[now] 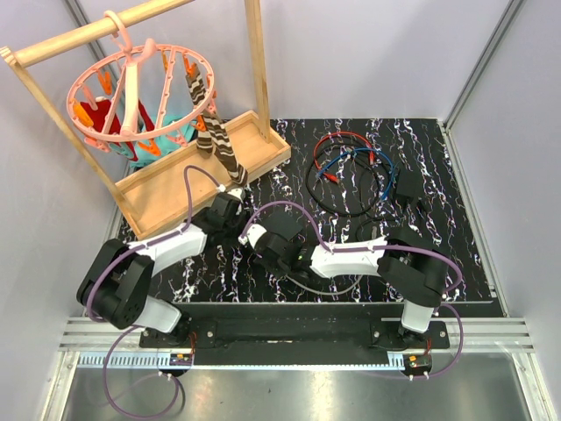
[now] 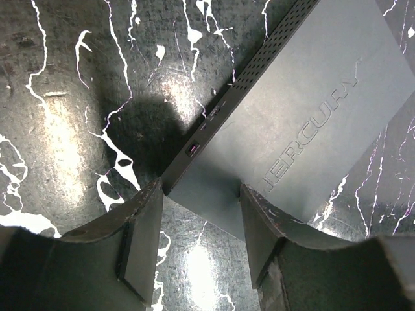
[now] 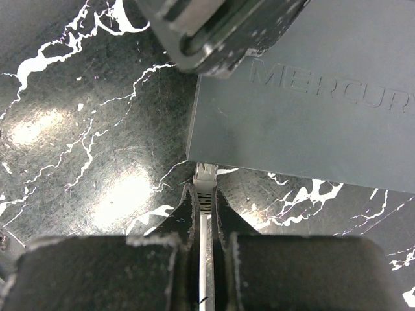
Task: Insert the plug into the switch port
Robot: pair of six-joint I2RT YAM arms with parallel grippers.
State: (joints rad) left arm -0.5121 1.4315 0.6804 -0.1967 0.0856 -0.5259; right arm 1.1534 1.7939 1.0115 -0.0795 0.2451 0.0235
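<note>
Top view, arms: both reaching to the middle of the marbled bench point(image 1: 421, 246), left tool point(image 1: 230, 210) and right tool point(image 1: 263, 239) close together; switch hidden beneath them (black on black, no help here).
Left wrist view, switch point(image 2: 305, 116): flat matte black box on the bench, MERCURY embossed on top, one corner between the fingers point(image 2: 144, 240).
Left wrist view, left tool: jaws apart, astride that corner; pressing or merely framing, cannot tell.
Left wrist view, edge: small openings point(image 2: 192, 149) along one long side beside a vent strip point(image 2: 272, 46); too small to name as sockets.
Right wrist view, right tool: clamped tight on the white cable point(image 3: 206, 259) just behind the clear plug point(image 3: 205, 172).
Right wrist view, plug: tip at the switch's near long edge, close to its left corner; touching or just short, hard to say; port face out of sight.
Deciding relation: port side straight ahead of the right tool, plug's long axis roughly square to the switch's long axis; right arm the nearer, and the carrier.
</note>
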